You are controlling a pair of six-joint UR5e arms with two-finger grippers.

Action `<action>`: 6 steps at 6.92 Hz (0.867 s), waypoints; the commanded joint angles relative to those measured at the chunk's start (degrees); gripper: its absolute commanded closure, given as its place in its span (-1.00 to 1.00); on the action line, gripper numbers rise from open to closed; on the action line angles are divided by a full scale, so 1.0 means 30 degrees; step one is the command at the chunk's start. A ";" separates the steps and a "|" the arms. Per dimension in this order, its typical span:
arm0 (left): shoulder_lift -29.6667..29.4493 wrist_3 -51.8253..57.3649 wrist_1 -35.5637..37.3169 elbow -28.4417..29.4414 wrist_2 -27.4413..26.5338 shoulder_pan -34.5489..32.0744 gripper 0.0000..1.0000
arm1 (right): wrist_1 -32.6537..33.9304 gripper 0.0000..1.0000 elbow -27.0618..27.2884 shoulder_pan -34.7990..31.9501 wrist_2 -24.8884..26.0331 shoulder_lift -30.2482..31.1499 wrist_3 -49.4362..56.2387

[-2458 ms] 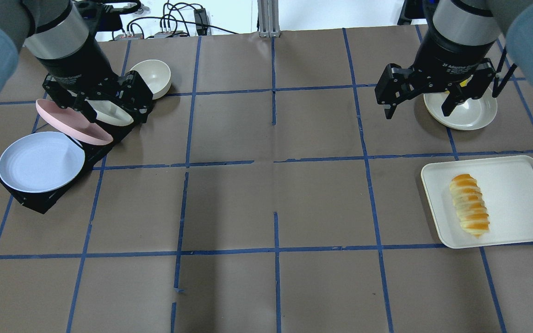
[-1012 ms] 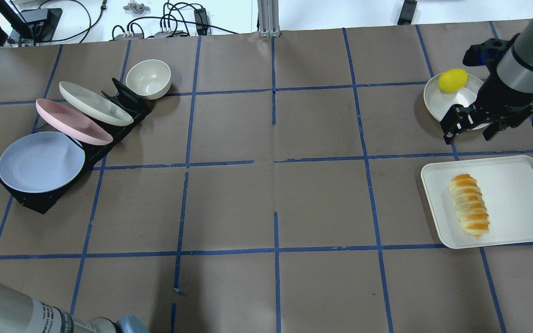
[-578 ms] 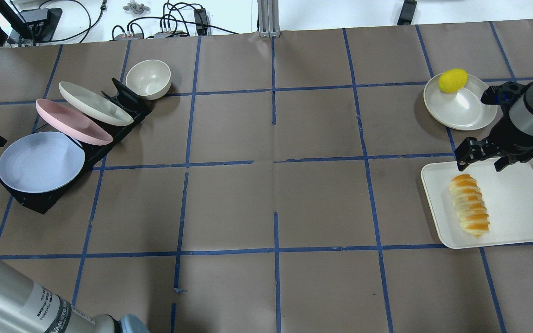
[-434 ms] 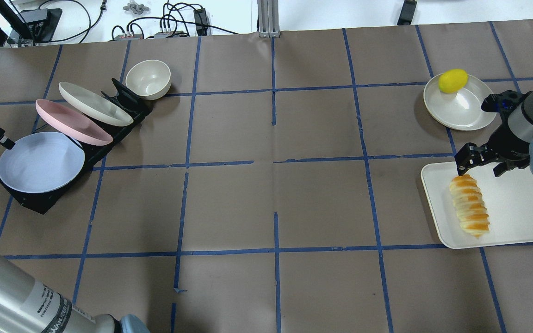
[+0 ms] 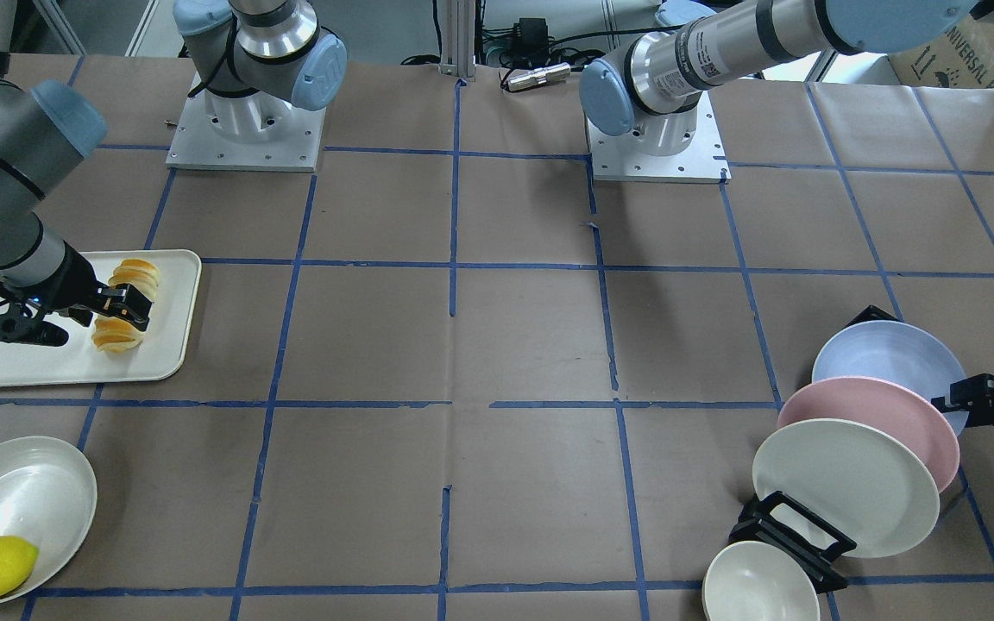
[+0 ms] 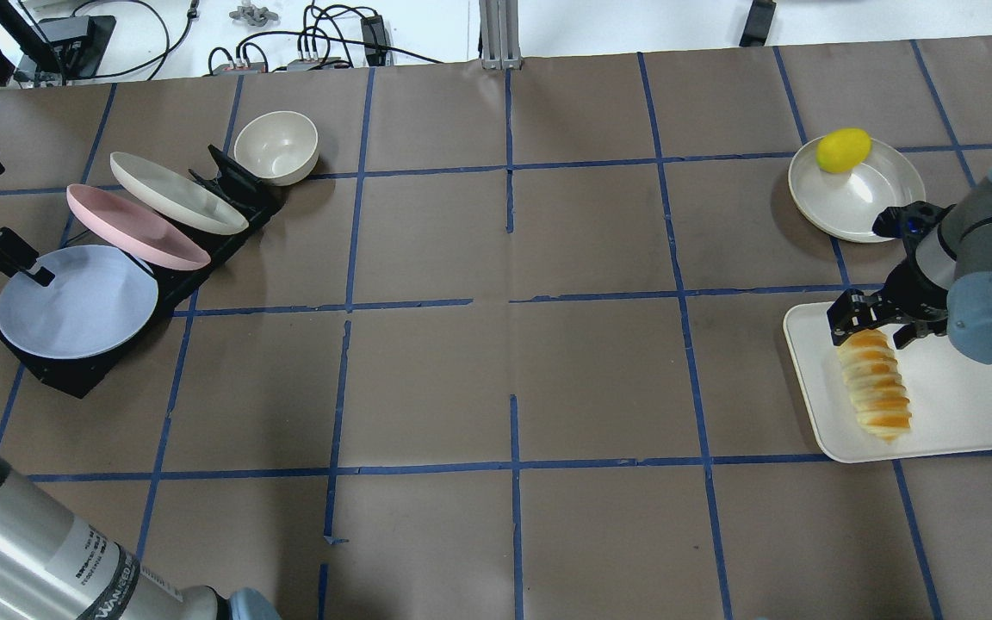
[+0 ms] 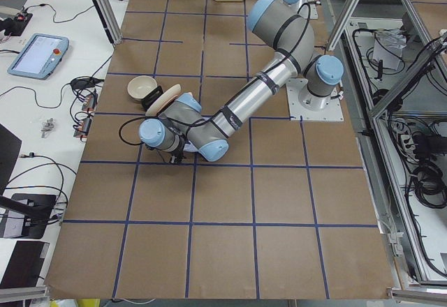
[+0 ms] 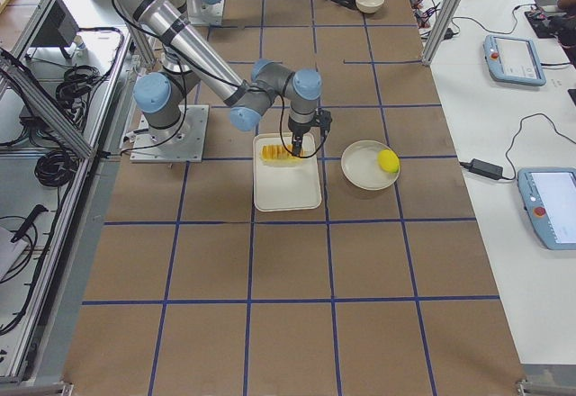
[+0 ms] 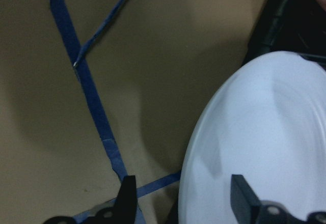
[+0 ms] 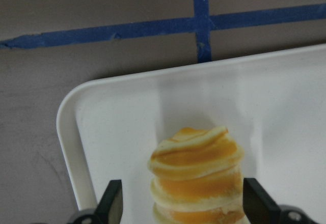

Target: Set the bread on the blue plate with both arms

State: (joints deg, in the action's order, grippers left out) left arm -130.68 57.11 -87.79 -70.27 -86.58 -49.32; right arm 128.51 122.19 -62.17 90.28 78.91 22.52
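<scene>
The striped orange and cream bread (image 6: 875,387) lies on a white tray (image 6: 961,405) at the right. My right gripper (image 6: 873,331) is open, its fingers on either side of the bread's far end; the right wrist view shows the bread (image 10: 196,178) between the fingers (image 10: 113,201), not touched. The blue plate (image 6: 78,301) leans at the near end of a black rack on the left. My left gripper (image 9: 183,201) is open, with the plate's (image 9: 265,147) outer rim between its fingers. In the overhead view one finger (image 6: 31,274) lies over that rim.
A pink plate (image 6: 134,226) and an off-white plate (image 6: 177,194) stand in the same black rack (image 6: 203,250), with a cream bowl (image 6: 276,146) behind. A yellow lemon (image 6: 843,149) sits on an off-white plate (image 6: 858,207) beyond the tray.
My right gripper moved from beside the lemon plate to the bread's far end and now straddles it. My left gripper came in from the left edge to the blue plate's rim.
</scene>
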 commanded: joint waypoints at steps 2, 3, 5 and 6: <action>0.0316 -0.0023 -0.0326 0.0250 -0.0087 -0.0084 0.77 | 0.0173 -0.73 0.0315 0.0245 0.0924 -0.0085 0.0141; 0.0752 -0.0052 -0.0559 0.0251 -0.0116 -0.0084 0.77 | -0.0149 -0.73 0.0344 0.0245 0.1220 -0.0084 0.0170; 0.1745 -0.0111 -0.2337 0.0221 -0.0174 -0.0084 0.78 | -0.0299 -0.72 0.0752 0.0245 0.1194 -0.0084 0.0170; 0.3058 -0.0111 -0.3305 -0.0330 -0.0233 -0.0084 0.77 | -0.0299 -0.72 0.0755 0.0245 0.1223 -0.0084 0.0200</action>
State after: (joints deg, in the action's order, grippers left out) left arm -125.17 56.80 -94.36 -70.07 -87.11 -49.57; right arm 127.71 124.16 -61.44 93.86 78.66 23.02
